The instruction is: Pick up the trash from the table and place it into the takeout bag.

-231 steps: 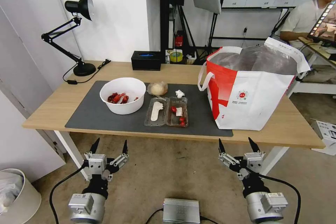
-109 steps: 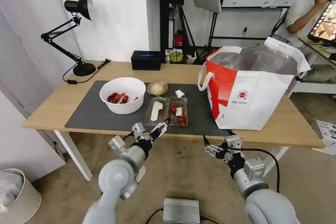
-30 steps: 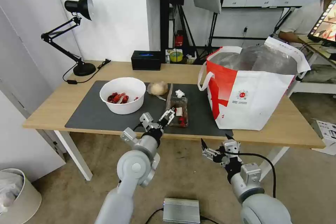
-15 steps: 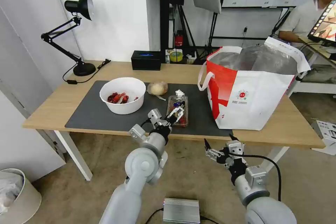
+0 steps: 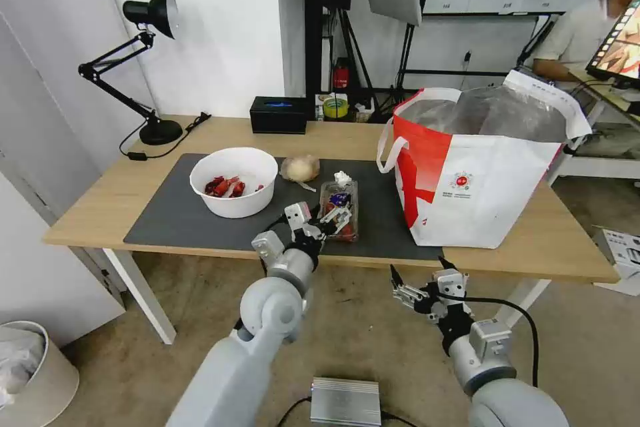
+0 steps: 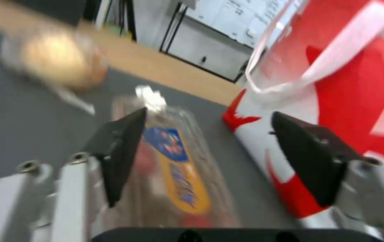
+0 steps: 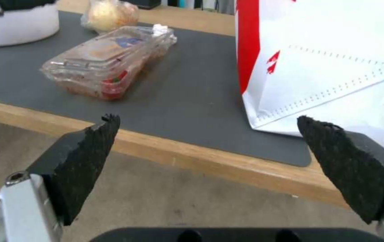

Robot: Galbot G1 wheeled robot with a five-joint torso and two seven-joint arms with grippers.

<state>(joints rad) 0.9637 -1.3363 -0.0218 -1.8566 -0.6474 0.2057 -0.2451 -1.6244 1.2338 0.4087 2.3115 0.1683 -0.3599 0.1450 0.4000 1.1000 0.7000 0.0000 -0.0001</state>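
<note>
Left gripper (image 5: pixel 331 219): fingers spread, poised over closed clamshell tray (image 5: pixel 339 209) on mat (image 5: pixel 200 220). Right gripper (image 5: pixel 419 278): spread, below table (image 5: pixel 93 213) edge.

Left gripper (image 5: pixel 331 218) covers the clamshell tray's (image 5: pixel 341 201) near end, and the takeout bag (image 6: pixel 335 84) runs off the blurred wrist picture's edge.

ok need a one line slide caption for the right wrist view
Open right gripper waits below the table edge, facing the closed clamshell tray on the grey mat beside the takeout bag.
</note>
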